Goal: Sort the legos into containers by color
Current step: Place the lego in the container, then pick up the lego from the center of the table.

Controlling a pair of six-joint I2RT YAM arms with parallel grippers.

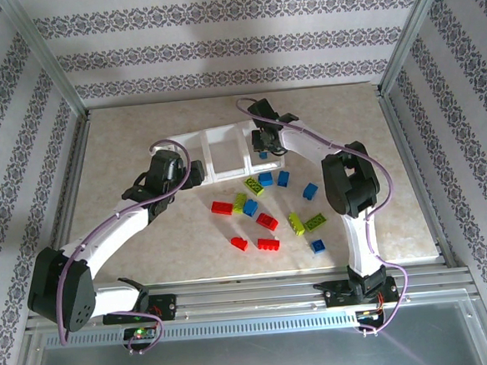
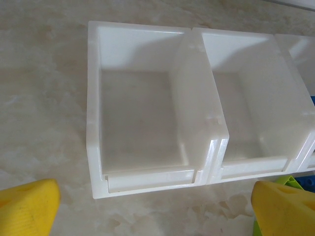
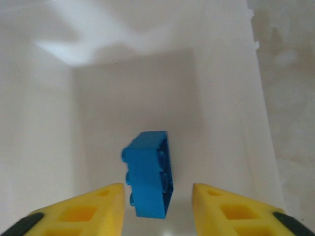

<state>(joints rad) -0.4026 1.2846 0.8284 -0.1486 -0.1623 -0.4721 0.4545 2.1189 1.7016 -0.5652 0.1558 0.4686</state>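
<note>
We see a beige marbled table (image 1: 130, 232) inside patterned walls (image 1: 217, 42), with bricks (image 1: 267, 221) loose near the tray (image 1: 209, 136). Our right gripper (image 3: 157, 196), part-spread, flanks a blue brick (image 3: 147, 172) in the right bin (image 3: 221, 98) without squeezing it. The left gripper (image 2: 155, 196) gapes wide, empty.

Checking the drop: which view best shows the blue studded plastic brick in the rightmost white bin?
Right wrist: the blue studded plastic brick looms large inside the white plastic bin. Top external gives a small blue patch at the right gripper.
</note>
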